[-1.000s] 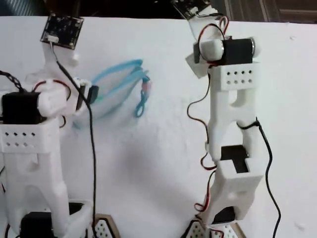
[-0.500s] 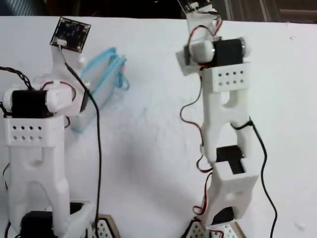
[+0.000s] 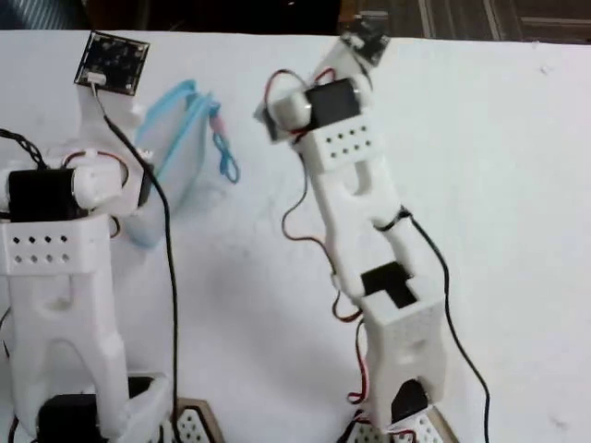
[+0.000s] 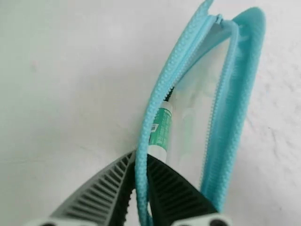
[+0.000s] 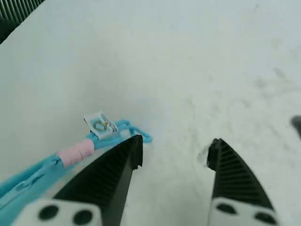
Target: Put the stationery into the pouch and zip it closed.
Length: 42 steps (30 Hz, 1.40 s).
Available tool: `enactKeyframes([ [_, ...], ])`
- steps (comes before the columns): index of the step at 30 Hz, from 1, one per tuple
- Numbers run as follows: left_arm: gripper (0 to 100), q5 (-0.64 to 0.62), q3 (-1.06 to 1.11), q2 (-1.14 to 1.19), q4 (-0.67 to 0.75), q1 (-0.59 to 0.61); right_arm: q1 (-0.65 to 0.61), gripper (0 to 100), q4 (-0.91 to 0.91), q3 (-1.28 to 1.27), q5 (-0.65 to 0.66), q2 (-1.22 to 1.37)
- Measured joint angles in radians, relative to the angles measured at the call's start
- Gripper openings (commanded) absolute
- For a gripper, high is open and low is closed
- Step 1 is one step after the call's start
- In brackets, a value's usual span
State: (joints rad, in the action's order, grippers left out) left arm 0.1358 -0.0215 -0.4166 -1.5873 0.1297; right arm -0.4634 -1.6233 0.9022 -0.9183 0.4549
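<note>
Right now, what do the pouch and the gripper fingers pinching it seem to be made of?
The pouch looks like soft clear plastic, see-through, edged with matte light-blue woven zipper tape. The left gripper has dark ribbed fingers, probably plastic, possibly rubbery.

Blue pouch [image 3: 178, 152] unzipped w/ green stationery [image 4: 161, 130] inside.

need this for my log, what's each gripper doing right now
left gripper: closed on the zipper edge of the pouch
right gripper: open, holding nothing, beside the zipper pull
</note>
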Motion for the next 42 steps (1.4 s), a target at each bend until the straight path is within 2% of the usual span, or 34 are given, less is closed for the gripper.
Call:
enactKeyframes([
  [6,3,0.0,0.006,-0.002,0.006,0.0,0.025,22.6,0.0,0.051,-0.012,-0.002],
  [12,16,-0.002,0.008,-0.002,0.021,0.0,0.018,22.6,-0.021,0.054,0.009,-0.002],
  [15,20,-0.002,0.011,-0.002,0.025,0.0,-0.029,22.9,0.025,0.054,-0.031,-0.002],
  [18,20,-0.002,0.017,0.0,0.037,0.0,-0.051,22.9,0.061,0.072,-0.112,-0.002],
  [26,20,-0.003,0.089,-0.006,0.049,0.003,-0.081,22.6,0.063,0.175,-0.199,-0.032],
  [33,20,-0.005,0.103,-0.014,0.066,0.003,-0.155,22.6,0.009,0.173,-0.212,-0.066],
  [39,20,-0.005,0.104,-0.014,0.078,0.003,-0.196,22.4,-0.034,0.075,-0.212,-0.109],
  [42,20,-0.005,0.104,-0.014,0.078,0.003,-0.196,13.1,-0.014,0.061,-0.212,-0.109],
])
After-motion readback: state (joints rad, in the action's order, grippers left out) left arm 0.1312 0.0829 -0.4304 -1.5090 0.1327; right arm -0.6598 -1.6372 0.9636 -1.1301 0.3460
